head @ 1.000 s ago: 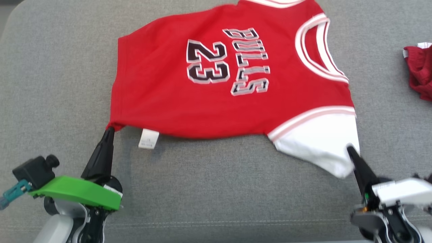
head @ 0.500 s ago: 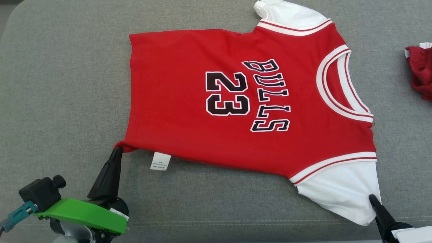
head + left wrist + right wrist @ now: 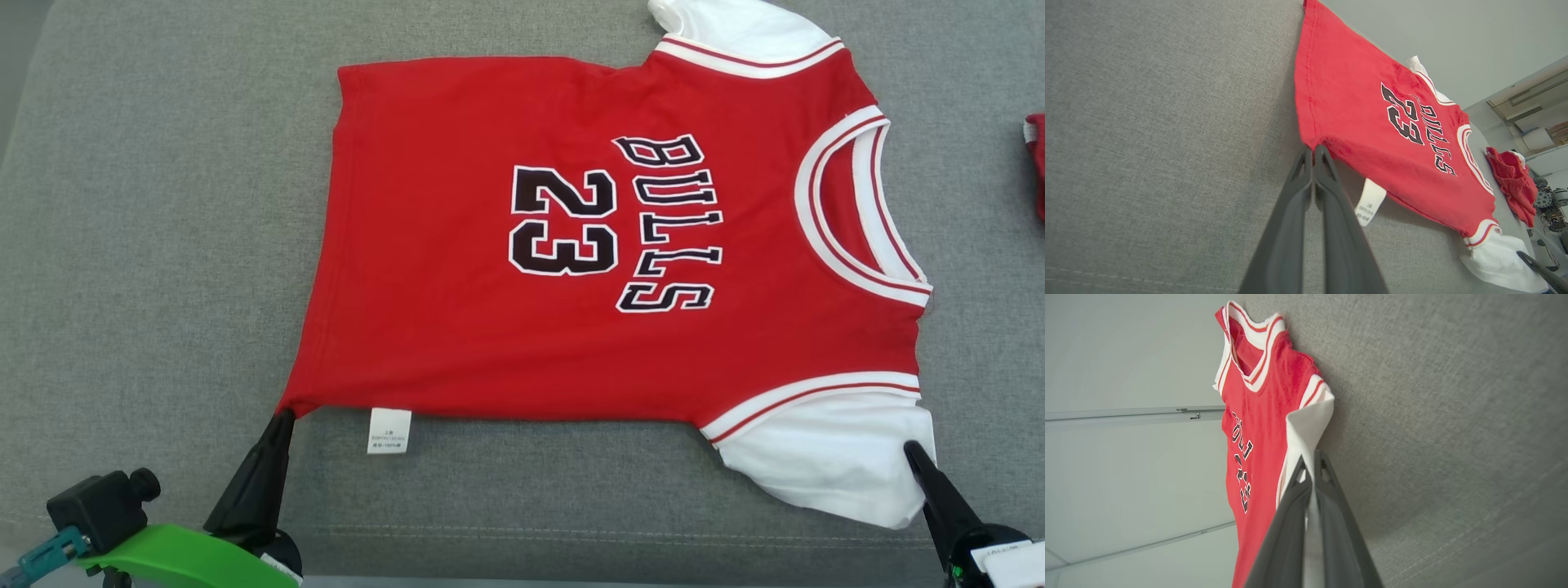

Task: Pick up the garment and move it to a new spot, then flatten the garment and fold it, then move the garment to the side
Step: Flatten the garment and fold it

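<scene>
Your left gripper [image 3: 282,418] pinches the jersey [image 3: 571,343] hem corner [image 3: 295,402], right gripper [image 3: 913,449] its sleeve [image 3: 824,461], both at fingertip; uneven pulling could slip either.

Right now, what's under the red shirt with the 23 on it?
The red shirt is spread over the grey cushion, which shows beside it. A white label pokes out from its near edge. Whatever is straight beneath the cloth is covered.

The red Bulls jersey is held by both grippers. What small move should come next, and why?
Probably lower both grippers so the near edge settles on the grey cushion. The left gripper pinches the hem corner, the right gripper the white sleeve; the jersey lies nearly flat, only that edge looks raised.
</scene>
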